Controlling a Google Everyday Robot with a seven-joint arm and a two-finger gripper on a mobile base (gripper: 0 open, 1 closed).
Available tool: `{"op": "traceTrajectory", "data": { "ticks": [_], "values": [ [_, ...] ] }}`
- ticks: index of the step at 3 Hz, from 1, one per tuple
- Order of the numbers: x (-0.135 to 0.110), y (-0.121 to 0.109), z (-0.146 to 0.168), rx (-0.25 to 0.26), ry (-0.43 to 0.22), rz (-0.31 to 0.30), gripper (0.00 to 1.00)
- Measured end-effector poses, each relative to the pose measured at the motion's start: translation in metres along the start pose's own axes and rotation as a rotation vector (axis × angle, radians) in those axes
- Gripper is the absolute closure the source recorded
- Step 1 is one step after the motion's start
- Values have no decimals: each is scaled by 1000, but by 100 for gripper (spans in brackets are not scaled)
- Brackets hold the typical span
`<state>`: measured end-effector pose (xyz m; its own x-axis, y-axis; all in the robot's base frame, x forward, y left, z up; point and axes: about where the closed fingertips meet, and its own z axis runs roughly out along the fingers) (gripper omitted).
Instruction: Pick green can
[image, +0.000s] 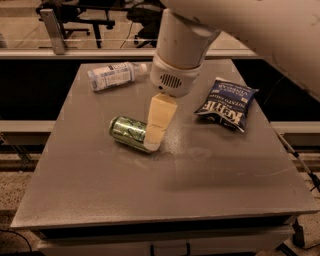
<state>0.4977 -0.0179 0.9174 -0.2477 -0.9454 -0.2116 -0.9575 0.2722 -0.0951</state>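
Camera view gives us the green can (127, 131) lying on its side left of the middle of the table (150, 195). Its right end is hidden behind the gripper (154, 141), which hangs from the bulky white arm (180, 55). The gripper is wide open and holding nothing, but we cannot tell whether it touches the can. A plastic bottle (114, 75) lies near the far left corner, and a blue chip bag (225, 102) lies to the right. The top edge cuts off the arm.

The pincer (153, 140) hangs at the right end of the green can (127, 131) lying on the table (200, 190).
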Motion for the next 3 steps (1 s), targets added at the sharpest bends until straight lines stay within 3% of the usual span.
{"op": "traceTrajectory", "data": {
  "ticks": [3],
  "values": [
    [-41, 1, 53, -33, 73, -10, 0]
  ]
}}
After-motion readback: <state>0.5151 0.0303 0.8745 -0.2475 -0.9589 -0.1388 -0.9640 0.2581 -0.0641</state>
